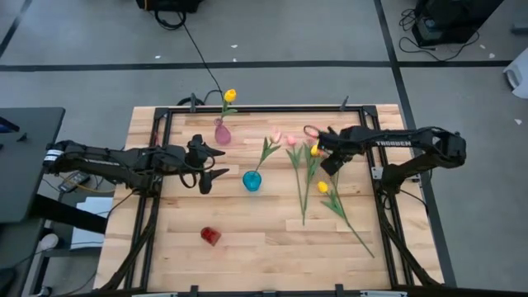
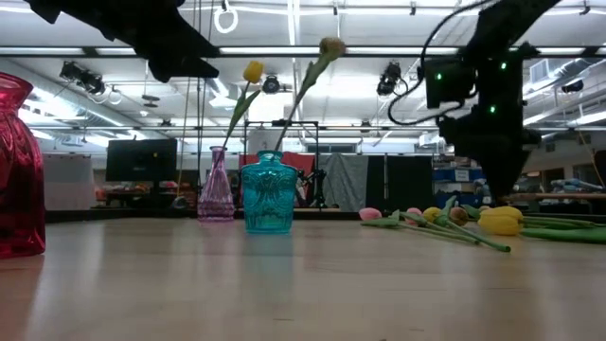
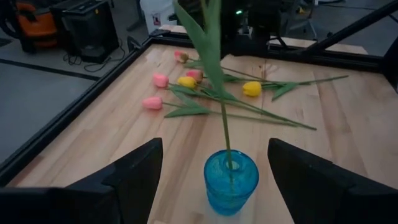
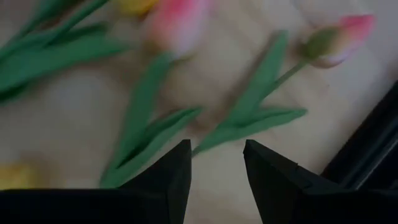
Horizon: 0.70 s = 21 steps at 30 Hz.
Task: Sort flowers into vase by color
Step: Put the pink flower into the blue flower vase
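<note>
Item one, the loose flowers (image 1: 318,177): I count a scatter of pink and yellow tulips lying flat on the right half of the table (image 1: 272,247), stems crossing, some heads pointing toward the far edge.

Item two, the blue vase (image 1: 252,181): near the table's middle, upright, holding one pink tulip (image 1: 275,137) that leans toward the far right.

Item three, the pink vase (image 1: 223,133): near the far edge, upright, holding one yellow tulip (image 1: 230,96).

Item four, the red vase (image 1: 210,236): alone toward the near edge, well apart from the others; it is upright.

Item five, my right gripper (image 1: 317,143): low over the far end of the flower pile, fingers (image 4: 168,180) a narrow gap apart with nothing between them, pink heads and green leaves just beyond.

Item six, my left gripper (image 1: 216,163): just left of the blue vase, fingers (image 3: 134,171) spread wide and empty, pointing at it.
</note>
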Tool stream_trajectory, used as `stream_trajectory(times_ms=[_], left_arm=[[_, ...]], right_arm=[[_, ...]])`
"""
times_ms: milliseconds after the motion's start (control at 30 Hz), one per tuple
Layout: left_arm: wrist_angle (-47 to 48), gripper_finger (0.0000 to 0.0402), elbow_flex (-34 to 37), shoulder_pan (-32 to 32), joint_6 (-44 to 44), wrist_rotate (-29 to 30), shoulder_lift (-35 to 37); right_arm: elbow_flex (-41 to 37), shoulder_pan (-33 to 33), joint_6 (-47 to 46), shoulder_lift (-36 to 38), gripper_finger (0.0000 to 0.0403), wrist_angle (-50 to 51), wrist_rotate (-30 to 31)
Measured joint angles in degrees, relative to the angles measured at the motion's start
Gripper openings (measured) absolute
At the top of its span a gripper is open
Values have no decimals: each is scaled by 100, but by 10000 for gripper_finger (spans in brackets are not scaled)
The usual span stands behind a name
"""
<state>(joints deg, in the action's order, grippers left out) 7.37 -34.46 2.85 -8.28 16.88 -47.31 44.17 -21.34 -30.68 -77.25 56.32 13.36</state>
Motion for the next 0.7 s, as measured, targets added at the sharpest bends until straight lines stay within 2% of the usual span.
stream_trajectory(times_ms=[100, 233, 700], left_arm=[[3, 296, 0, 0, -15, 0, 28], [24, 296, 0, -2, -12, 2, 50], [138, 296, 2, -2, -118, 44, 50]], right_arm=[[-242, -523, 154, 0, 160, -353, -312], [-439, -813, 147, 0, 158, -498, -567], [-716, -164, -409, 0, 158, -886, -723]])
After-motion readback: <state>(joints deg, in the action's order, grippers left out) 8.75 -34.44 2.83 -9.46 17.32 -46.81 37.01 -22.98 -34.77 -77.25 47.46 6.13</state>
